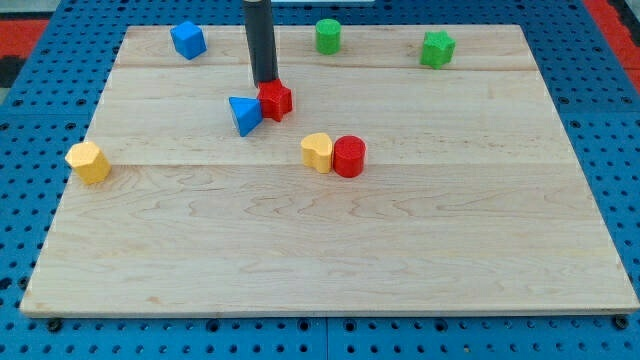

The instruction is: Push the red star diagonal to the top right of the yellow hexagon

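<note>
The red star (276, 100) lies on the wooden board (330, 260) a little left of centre near the view's top. A blue triangle (244, 114) touches its left side. My tip (265, 83) stands just at the star's upper-left edge, touching or nearly touching it. The yellow hexagon (88, 161) sits at the board's left edge, well to the lower left of the star.
A yellow heart (317, 151) and a red cylinder (349, 156) sit together at the centre. A blue block (188, 40), a green cylinder (328, 36) and a green star (437, 48) stand along the top edge.
</note>
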{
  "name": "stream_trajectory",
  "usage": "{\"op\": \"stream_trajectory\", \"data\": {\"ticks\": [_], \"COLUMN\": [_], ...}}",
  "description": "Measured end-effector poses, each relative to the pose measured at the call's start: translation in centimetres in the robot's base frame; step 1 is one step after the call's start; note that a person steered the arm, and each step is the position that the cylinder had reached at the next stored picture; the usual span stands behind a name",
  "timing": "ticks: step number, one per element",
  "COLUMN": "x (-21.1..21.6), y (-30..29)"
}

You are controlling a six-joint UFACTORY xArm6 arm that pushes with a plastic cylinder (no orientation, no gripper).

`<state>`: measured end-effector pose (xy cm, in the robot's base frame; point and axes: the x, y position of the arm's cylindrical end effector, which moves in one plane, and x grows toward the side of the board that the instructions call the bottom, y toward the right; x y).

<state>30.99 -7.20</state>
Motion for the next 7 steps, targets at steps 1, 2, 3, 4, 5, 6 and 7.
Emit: {"op": "stream_trajectory", "data": {"ticks": [1,2,3,4,5,6,7], "x": [-0.2,0.8,4.5,7.0,4.3,1.6,4.3], "y": [5.6,8.4,2.6,-5.7,-3.3,-1.4,-9.8]}}
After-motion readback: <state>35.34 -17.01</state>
